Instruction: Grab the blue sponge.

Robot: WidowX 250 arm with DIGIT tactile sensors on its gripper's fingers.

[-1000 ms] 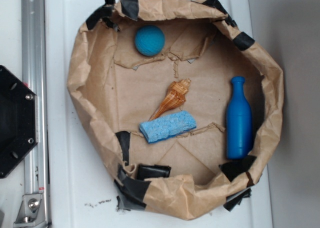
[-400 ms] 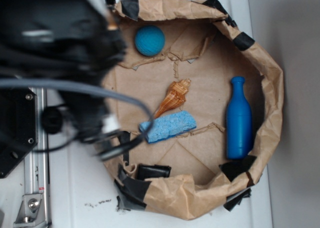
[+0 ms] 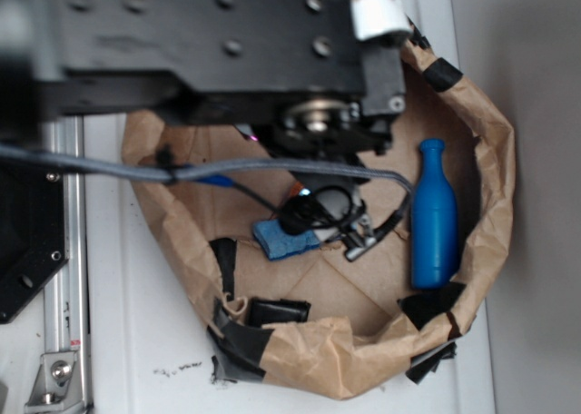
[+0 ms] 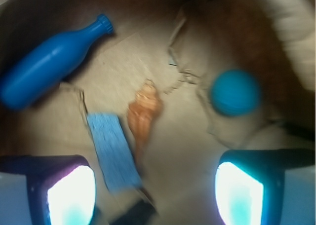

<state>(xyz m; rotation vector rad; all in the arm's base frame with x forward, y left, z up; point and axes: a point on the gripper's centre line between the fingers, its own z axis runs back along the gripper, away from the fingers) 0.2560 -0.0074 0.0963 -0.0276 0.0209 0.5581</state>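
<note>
The blue sponge (image 4: 114, 151) lies flat on the brown paper, a light-blue porous block between my fingers and nearer the left one. My gripper (image 4: 155, 195) hangs above it, open, with nothing between its fingers (image 4: 71, 195). In the exterior view only the sponge's left end (image 3: 283, 237) shows, since my arm (image 3: 227, 42) covers the rest. The wrist view is blurred.
An orange shell (image 4: 144, 114) lies right beside the sponge. A teal ball (image 4: 236, 92) sits further off and a glossy blue bottle (image 3: 434, 216) lies near the right wall. The crumpled paper wall (image 3: 495, 160) rings everything; a black taped piece (image 3: 277, 310) sits at the front.
My arm has swung in from the left over the paper bowl and now hides the ball, the shell and most of the sponge from outside. The objects have not moved.
</note>
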